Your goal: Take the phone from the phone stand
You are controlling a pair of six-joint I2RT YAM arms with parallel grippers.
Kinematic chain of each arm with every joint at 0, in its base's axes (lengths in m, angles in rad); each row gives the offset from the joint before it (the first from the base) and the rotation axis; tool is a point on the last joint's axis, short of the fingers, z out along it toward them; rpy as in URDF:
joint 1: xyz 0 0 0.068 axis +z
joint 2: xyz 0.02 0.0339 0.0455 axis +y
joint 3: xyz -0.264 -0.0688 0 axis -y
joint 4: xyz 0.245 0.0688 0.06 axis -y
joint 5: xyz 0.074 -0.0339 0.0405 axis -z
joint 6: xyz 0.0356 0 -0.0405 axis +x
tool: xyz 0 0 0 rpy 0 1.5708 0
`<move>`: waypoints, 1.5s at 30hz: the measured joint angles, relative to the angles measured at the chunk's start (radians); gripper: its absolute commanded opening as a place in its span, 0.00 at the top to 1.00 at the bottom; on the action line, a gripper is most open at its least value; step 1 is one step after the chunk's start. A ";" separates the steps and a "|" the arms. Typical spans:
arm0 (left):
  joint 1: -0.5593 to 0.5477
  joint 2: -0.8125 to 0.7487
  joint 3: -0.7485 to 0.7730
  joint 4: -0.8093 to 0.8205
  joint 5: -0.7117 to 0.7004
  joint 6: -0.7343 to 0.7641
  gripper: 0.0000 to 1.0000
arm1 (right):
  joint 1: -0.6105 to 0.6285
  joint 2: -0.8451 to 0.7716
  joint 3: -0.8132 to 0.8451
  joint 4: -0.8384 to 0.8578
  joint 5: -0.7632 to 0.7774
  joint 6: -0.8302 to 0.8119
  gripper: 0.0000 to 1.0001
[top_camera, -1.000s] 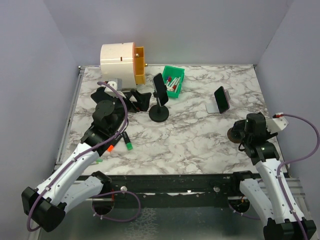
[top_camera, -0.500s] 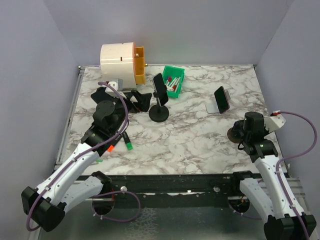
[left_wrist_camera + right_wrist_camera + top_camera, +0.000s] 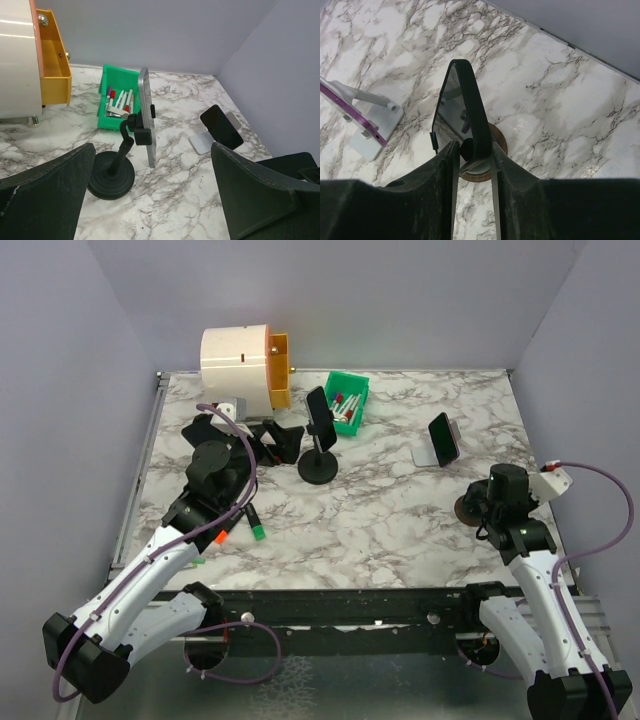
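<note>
Counter [image 3: 400,510]: white marble-patterned top with grey-brown veining, seen in all three views.
Back wall [image 3: 380,300]: plain pale lavender-grey panel, standing along the counter's far edge.
Left wall [image 3: 60,390]: same pale lavender-grey, meeting the back wall in a corner.
Right wall [image 3: 590,370]: same colour, slightly darker in shade.
Front rail [image 3: 350,605]: black metal bar across the counter's near edge.
Side strip [image 3: 140,480]: thin silver metal edging between the counter and the left wall.
Light: soft and even, shadows faint.

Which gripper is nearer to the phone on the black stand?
Left. The left gripper stands open just left of the phone on the black stand; the right gripper is far off to its right.
</note>
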 measured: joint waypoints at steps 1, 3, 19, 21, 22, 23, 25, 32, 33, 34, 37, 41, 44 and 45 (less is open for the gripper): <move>0.000 0.000 0.000 0.000 0.000 0.000 0.01 | 0.000 0.000 0.000 0.000 0.000 -0.001 0.70; 0.000 0.000 0.000 0.000 0.000 0.000 0.01 | 0.000 -0.004 0.000 0.000 0.000 -0.002 0.72; -0.002 0.000 0.000 0.000 0.000 0.000 0.01 | 0.000 -0.062 0.061 -0.050 -0.005 -0.036 1.00; -0.002 0.000 0.000 0.000 0.000 0.000 0.01 | 0.000 -0.068 0.079 -0.066 -0.005 -0.048 0.99; -0.002 0.000 0.000 0.000 0.000 0.000 0.01 | 0.000 -0.070 0.086 -0.069 -0.005 -0.054 1.00; -0.002 0.000 0.000 0.000 0.000 0.000 0.01 | 0.000 -0.072 0.093 -0.072 -0.005 -0.058 1.00; -0.002 0.000 0.000 0.000 0.000 0.000 0.01 | 0.000 -0.074 0.103 -0.073 -0.004 -0.067 1.00; -0.003 0.000 0.000 0.000 0.000 0.000 0.01 | 0.000 -0.076 0.121 -0.085 -0.006 -0.096 1.00; -0.004 0.000 0.000 0.000 -0.001 0.000 0.01 | 0.000 -0.076 0.134 -0.090 -0.009 -0.104 1.00; -0.005 0.000 0.000 0.000 -0.001 0.000 0.01 | 0.000 -0.074 0.151 -0.095 -0.014 -0.111 1.00; -0.006 -0.003 0.000 -0.002 -0.003 0.000 0.01 | 0.000 -0.061 0.227 -0.106 -0.047 -0.135 1.00; -0.006 -0.016 0.000 -0.003 -0.011 0.001 0.01 | 0.003 -0.025 0.330 -0.100 -0.148 -0.179 1.00; -0.006 -0.031 0.000 -0.003 -0.020 0.004 0.01 | 0.012 0.007 0.385 -0.078 -0.290 -0.232 1.00; -0.006 -0.035 0.000 -0.003 -0.023 0.006 0.01 | 0.017 0.016 0.397 -0.066 -0.353 -0.254 1.00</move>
